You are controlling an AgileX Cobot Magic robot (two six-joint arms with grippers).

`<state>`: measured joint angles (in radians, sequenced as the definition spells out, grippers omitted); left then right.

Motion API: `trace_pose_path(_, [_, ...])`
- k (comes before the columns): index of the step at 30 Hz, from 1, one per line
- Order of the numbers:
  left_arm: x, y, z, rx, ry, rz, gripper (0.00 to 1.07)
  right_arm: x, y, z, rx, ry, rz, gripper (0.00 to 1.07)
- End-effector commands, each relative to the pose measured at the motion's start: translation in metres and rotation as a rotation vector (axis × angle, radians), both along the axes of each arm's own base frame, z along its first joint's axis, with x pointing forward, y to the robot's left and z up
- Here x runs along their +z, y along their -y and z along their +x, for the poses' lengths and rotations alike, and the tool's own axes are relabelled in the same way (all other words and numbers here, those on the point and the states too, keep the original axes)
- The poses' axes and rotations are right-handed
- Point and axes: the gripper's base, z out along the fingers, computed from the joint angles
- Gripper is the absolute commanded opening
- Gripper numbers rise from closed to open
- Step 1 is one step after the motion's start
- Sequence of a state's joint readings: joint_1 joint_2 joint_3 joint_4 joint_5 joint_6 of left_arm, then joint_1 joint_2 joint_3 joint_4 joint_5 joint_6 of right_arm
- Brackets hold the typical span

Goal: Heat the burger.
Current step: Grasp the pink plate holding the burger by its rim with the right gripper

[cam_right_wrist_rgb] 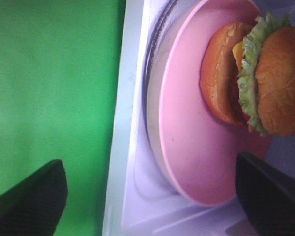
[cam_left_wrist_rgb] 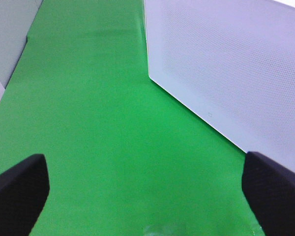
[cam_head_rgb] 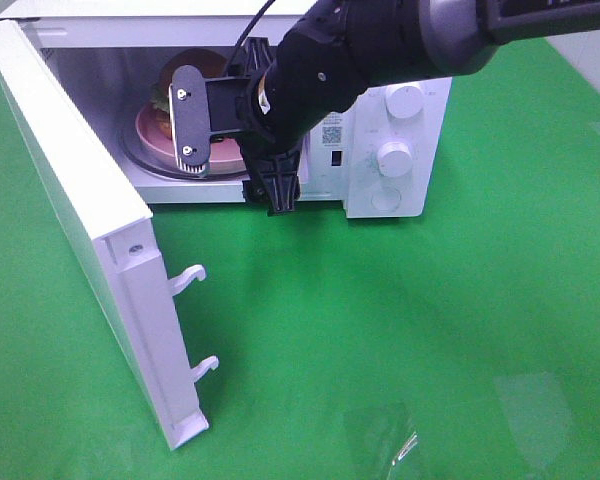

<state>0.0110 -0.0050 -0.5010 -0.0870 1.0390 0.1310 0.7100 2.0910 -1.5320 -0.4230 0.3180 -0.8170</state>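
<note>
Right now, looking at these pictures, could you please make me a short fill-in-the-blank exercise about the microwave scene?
1. The burger sits on a plate whose colour is ____.
2. The plate is inside the microwave, whose door is ____.
3. The cloth under the microwave is ____.
4. The right gripper is at the microwave's opening with its jaws ____.

Missing words: pink; open; green; open

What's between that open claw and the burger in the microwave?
Only bare pink plate: the right wrist view shows the right gripper open at the plate's near rim, with the burger sitting farther back.
</note>
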Motion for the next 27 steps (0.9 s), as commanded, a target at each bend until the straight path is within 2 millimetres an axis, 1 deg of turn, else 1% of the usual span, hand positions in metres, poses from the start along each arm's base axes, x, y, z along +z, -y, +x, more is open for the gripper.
trace_pose_path(1, [-0.001, -0.001, -0.003, 0.008, 0.021, 0.012, 1.0, -0.006, -0.01, 0.011, -0.004, 0.012, 0.026, 0.9])
trace_pose_path(6, [-0.001, -0.002, -0.003, 0.013, 0.021, 0.018, 1.0, -0.014, -0.017, 0.019, -0.022, 0.006, 0.053, 0.89])
trace_pose_path(8, [-0.001, -0.002, -0.003, 0.015, 0.021, 0.022, 1.0, -0.024, -0.022, 0.027, -0.026, 0.006, 0.06, 0.88])
trace_pose_path(11, [-0.001, -0.002, -0.003, 0.015, 0.021, 0.022, 1.0, -0.026, -0.021, 0.03, -0.032, 0.006, 0.061, 0.88])
trace_pose_path(14, [-0.001, -0.003, -0.003, 0.021, 0.021, 0.026, 1.0, -0.031, -0.024, 0.036, -0.047, -0.006, 0.081, 0.87])
trace_pose_path(15, [-0.001, -0.003, -0.003, 0.023, 0.021, 0.03, 1.0, -0.032, -0.022, 0.041, -0.057, -0.003, 0.087, 0.87])
trace_pose_path(22, [-0.001, -0.003, -0.003, 0.026, 0.02, 0.034, 1.0, -0.036, -0.024, 0.045, -0.061, -0.002, 0.094, 0.86])
trace_pose_path(27, [-0.001, -0.003, -0.003, 0.026, 0.02, 0.034, 1.0, -0.044, -0.026, 0.05, -0.064, -0.005, 0.108, 0.85])
